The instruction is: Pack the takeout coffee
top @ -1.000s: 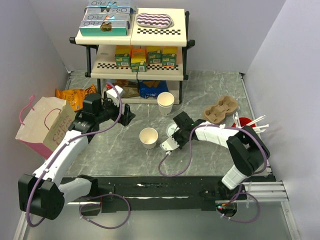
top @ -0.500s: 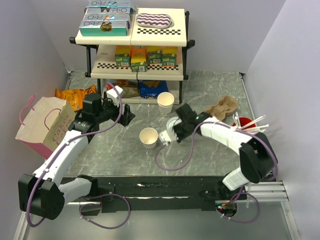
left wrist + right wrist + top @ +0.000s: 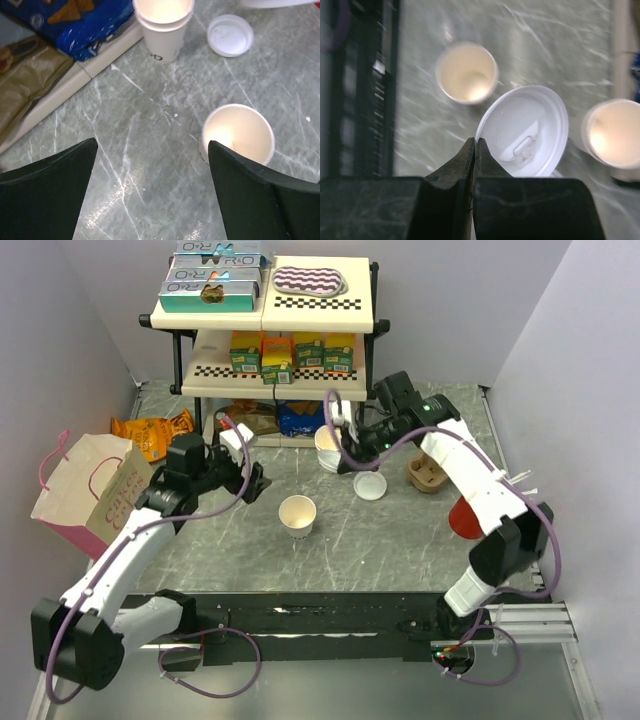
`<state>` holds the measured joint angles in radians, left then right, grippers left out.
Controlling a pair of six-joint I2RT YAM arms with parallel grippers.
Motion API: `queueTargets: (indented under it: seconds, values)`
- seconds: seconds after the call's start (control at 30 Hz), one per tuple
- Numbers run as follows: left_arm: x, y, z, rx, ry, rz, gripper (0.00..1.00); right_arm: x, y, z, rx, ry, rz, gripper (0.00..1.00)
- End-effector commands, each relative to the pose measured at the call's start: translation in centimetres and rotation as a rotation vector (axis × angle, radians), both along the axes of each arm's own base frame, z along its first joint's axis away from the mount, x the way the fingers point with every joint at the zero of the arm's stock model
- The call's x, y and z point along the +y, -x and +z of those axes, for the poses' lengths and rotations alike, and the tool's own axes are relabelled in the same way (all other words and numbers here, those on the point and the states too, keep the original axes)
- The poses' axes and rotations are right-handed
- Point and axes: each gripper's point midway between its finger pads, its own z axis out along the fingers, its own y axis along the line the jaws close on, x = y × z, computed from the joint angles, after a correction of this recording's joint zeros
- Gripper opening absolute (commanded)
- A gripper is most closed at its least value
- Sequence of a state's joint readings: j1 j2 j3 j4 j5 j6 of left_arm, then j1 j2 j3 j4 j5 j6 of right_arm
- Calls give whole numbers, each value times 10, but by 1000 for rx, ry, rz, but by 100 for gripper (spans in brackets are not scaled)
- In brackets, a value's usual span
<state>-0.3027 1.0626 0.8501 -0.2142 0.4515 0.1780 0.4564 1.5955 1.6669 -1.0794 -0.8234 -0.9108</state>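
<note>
Right gripper [image 3: 474, 144] nipped shut on lid [image 3: 525, 129] rim | left gripper [image 3: 152, 145] wide, empty | we should centre lid level over cup [image 3: 466, 72] beyond its fingertips

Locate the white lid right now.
Top view: the white lid is right of centre, pinched at its rim by the right pincer, between the stacked cups and the cardboard carrier.

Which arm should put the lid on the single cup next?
Right, likely: the right gripper pinches the lid by its rim. The left gripper is open and empty beside the cup.
</note>
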Motion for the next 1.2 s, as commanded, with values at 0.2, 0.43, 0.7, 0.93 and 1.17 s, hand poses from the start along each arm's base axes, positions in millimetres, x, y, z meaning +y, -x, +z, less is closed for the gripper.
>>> queueTargets:
  seconds: [0.2, 0.43, 0.7, 0.93, 1.17]
  values:
    - [-27, 46, 17, -167, -51, -178, 99, 39, 25, 61, 690, -376, -12, 0]
    - [-36, 51, 22, -152, -18, -174, 99, 46, 27, 46, 1034, -391, 33, 0]
    - [-43, 46, 25, -96, 14, -157, 99, 57, 11, 20, 1177, -365, -17, 0]
    - [-48, 43, 21, -43, 53, -141, 100, 74, 22, 6, 1213, -324, 16, 0]
    - [-46, 31, 9, -11, 50, -84, 99, 75, 23, -14, 1313, -290, -48, 0]
